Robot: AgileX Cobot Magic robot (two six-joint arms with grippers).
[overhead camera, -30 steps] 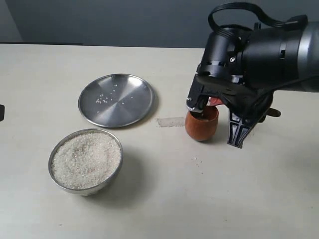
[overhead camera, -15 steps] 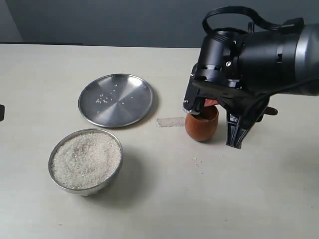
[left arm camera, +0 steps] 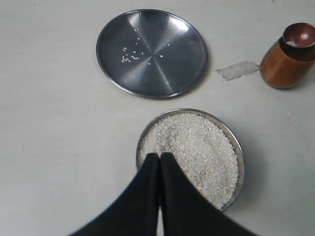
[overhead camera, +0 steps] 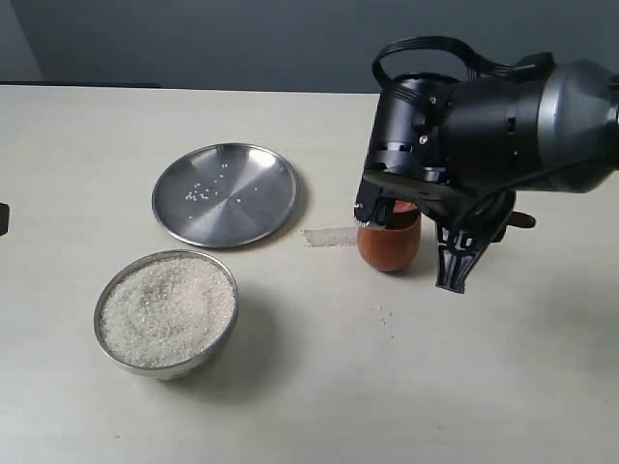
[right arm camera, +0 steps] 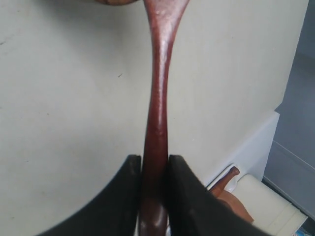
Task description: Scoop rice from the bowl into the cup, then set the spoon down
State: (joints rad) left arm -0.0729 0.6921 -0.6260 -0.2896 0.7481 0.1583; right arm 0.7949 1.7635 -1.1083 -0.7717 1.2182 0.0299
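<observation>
Wooden, one spoon (right arm camera: pixel 156 113), one cup (overhead camera: pixel 389 249), one steel bowl (overhead camera: pixel 169 370)

Soft even light, faint shadows

Steel plate (overhead camera: pixel 225 193), perhaps tape (overhead camera: pixel 331 236) nearby

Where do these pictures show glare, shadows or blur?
Exterior view: even light, with a soft shadow to the right of the bowl. Left wrist view: bright streaks of glare across the plate, and the rice is sharp. Right wrist view: pale glossy highlights along the spoon, seen very close.
</observation>
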